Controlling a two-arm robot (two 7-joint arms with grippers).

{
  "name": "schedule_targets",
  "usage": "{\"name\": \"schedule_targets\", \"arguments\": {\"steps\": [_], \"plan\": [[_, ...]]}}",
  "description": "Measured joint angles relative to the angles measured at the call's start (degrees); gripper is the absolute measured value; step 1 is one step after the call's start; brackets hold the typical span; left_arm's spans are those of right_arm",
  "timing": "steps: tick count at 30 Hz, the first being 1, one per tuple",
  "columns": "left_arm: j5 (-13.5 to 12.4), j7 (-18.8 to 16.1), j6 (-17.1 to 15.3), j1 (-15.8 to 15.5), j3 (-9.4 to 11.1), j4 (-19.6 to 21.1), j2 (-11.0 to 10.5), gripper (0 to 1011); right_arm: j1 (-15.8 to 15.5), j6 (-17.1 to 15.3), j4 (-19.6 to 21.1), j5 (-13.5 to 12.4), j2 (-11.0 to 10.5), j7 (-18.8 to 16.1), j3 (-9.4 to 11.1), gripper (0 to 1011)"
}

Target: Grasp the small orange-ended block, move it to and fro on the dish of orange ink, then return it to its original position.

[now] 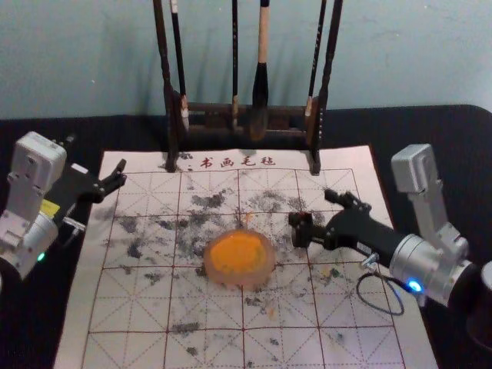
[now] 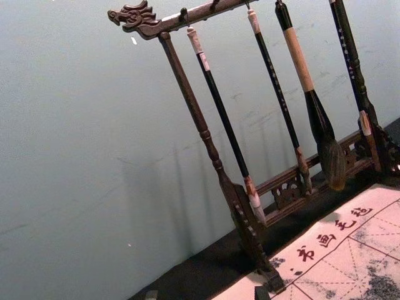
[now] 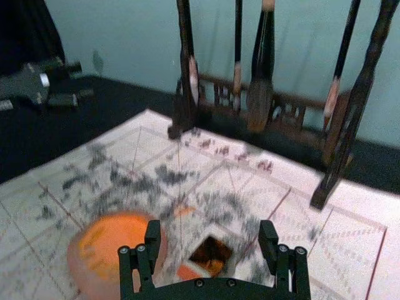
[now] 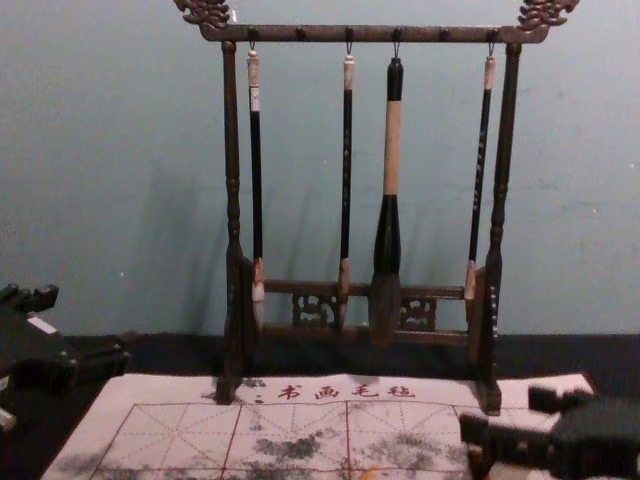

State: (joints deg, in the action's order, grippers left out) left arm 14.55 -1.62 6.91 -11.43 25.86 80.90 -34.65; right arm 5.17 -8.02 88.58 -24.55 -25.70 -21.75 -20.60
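My right gripper (image 1: pixel 313 211) stands over the mat, to the right of the dish of orange ink (image 1: pixel 239 257). In the right wrist view this gripper (image 3: pixel 210 236) is open, and the small block (image 3: pixel 211 252) shows in the gap between its fingers. The block has a dark, glossy face with an orange and white part beside it. Beside it lies the ink dish (image 3: pixel 114 253), partly behind one finger. Over the mat's far left edge, my left gripper (image 1: pixel 111 178) is parked and open.
A dark wooden rack (image 4: pixel 370 34) with hanging brushes stands at the mat's far edge, before the wall. The ink-stained, gridded mat (image 1: pixel 131 307) lies on a black cloth (image 1: pixel 430 127). A cable (image 1: pixel 380 310) loops below the right wrist.
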Motion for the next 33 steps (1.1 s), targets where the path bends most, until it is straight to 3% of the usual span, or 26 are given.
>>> {"name": "schedule_targets", "arguments": {"steps": [6,10,17,23,33], "plan": [[0.0,0.0,0.0,0.0,0.0,0.0,0.0,1001,-1.1,2.7,2.5,-0.1,0.2,2.4,2.7,1002],[0.0,0.0,0.0,0.0,0.0,0.0,0.0,1001,-2.7,4.9,2.8,3.5,1.4,8.1,4.6,1002],[0.0,0.0,0.0,0.0,0.0,0.0,0.0,1001,-4.1,6.0,-1.3,9.5,3.0,14.0,5.1,1002],[0.0,0.0,0.0,0.0,0.0,0.0,0.0,1001,-4.2,5.6,-4.5,11.6,4.5,15.3,4.9,1002],[0.0,0.0,0.0,0.0,0.0,0.0,0.0,1001,-4.2,5.6,-4.0,11.4,4.3,15.3,4.9,1002]]}}
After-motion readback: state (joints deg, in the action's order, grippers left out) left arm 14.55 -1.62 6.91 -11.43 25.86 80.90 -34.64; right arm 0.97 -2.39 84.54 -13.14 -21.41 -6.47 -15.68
